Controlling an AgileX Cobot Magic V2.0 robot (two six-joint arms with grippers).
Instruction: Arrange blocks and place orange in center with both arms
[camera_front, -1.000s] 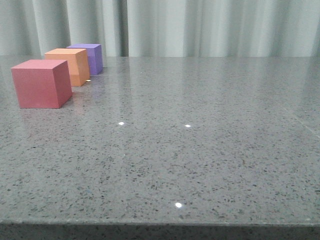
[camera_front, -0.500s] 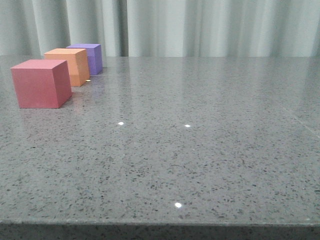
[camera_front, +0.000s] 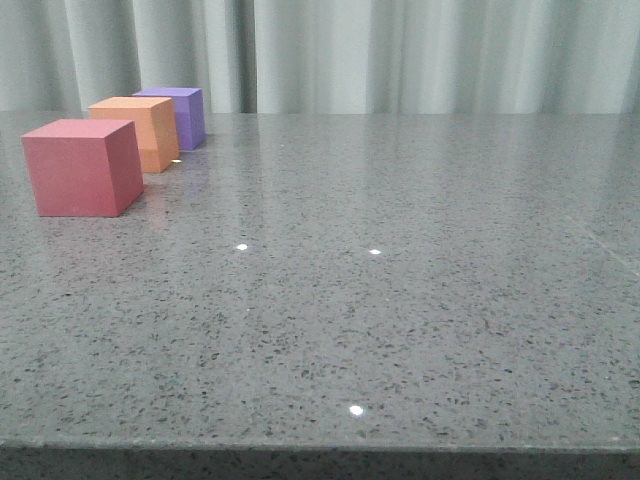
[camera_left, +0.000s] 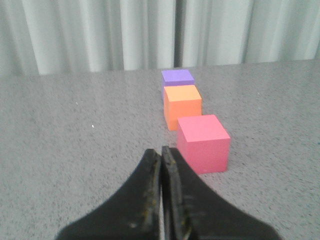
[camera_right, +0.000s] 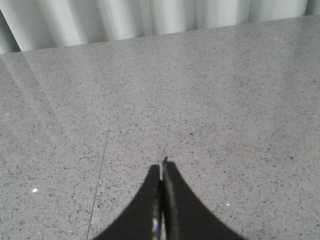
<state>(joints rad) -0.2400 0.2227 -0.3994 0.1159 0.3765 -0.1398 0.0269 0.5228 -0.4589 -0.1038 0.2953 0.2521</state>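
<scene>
Left gripper (camera_left: 162, 152) fingers pressed together, empty, lower centre of its wrist frame, just short of the matte red-pink cube (camera_left: 203, 143). Right gripper (camera_right: 162, 167) also closed, empty, over bare speckled grey table (camera_right: 225, 100). Matte orange cube (camera_front: 138, 132) sits mid-row, upper left of the front frame, before the matte purple cube (camera_front: 180, 116). Arrangement looks done.

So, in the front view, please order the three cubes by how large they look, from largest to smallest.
1. red-pink cube, largest
2. orange cube
3. purple cube, smallest

This follows nearness to the camera: the red-pink one is closest, the purple farthest, so their true sizes may well be alike.
</scene>
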